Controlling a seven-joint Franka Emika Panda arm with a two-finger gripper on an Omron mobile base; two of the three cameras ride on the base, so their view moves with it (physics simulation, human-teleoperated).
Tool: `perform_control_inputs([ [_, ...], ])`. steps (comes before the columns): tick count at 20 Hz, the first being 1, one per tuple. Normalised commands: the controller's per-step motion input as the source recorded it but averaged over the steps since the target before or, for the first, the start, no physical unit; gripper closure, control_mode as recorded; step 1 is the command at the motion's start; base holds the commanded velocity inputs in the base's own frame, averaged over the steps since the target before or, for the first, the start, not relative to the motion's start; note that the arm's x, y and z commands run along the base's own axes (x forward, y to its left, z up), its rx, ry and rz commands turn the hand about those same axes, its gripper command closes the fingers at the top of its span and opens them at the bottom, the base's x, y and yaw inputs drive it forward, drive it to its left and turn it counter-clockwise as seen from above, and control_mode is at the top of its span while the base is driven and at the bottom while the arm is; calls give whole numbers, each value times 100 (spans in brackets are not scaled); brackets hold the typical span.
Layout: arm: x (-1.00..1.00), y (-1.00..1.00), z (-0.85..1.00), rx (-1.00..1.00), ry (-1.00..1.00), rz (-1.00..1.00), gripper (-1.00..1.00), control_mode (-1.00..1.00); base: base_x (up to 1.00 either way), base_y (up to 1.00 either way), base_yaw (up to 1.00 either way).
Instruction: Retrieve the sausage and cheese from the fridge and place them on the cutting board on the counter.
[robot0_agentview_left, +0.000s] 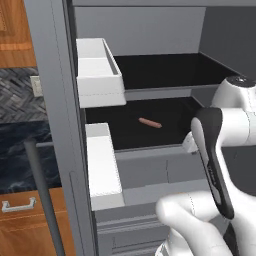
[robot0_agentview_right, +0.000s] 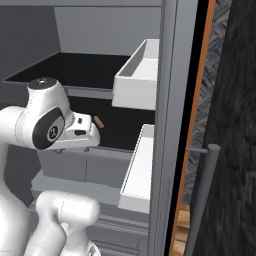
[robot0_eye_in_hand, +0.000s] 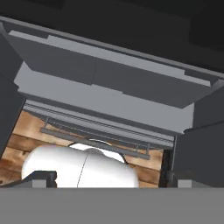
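The fridge (robot0_agentview_left: 52, 100) stands open with dark inner shelves. The sausage (robot0_agentview_left: 150, 123), a thin reddish-pink link, lies alone on the lower dark shelf; in the right base view one end of the sausage (robot0_agentview_right: 99, 122) peeks out beyond the hand. My gripper (robot0_agentview_right: 72, 149) hangs in front of that shelf's front edge, pointing down at the grey bottom drawers (robot0_eye_in_hand: 109, 100). Its dark fingertips (robot0_eye_in_hand: 41, 177) sit far apart with nothing between them, so it is open. The cheese and the cutting board are out of view. A strip of the black counter (robot0_agentview_left: 20, 155) lies left of the fridge.
White door bins (robot0_agentview_left: 100, 75) (robot0_agentview_right: 137, 80) jut out on both open doors, close to the shelf opening. A long bar handle (robot0_agentview_left: 45, 200) runs down the left door. Reddish cabinets with a silver handle (robot0_agentview_left: 17, 204) sit under the counter. Wooden floor (robot0_eye_in_hand: 26, 131) lies below the drawers.
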Motion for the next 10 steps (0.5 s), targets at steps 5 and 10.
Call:
perform_control_inputs([
  [5, 47, -3, -28, 5, 5, 1, -100, -100, 0, 0, 0],
  [10, 72, 0, -22, 5, 4, 6, -100, -100, 0, 0, 0],
])
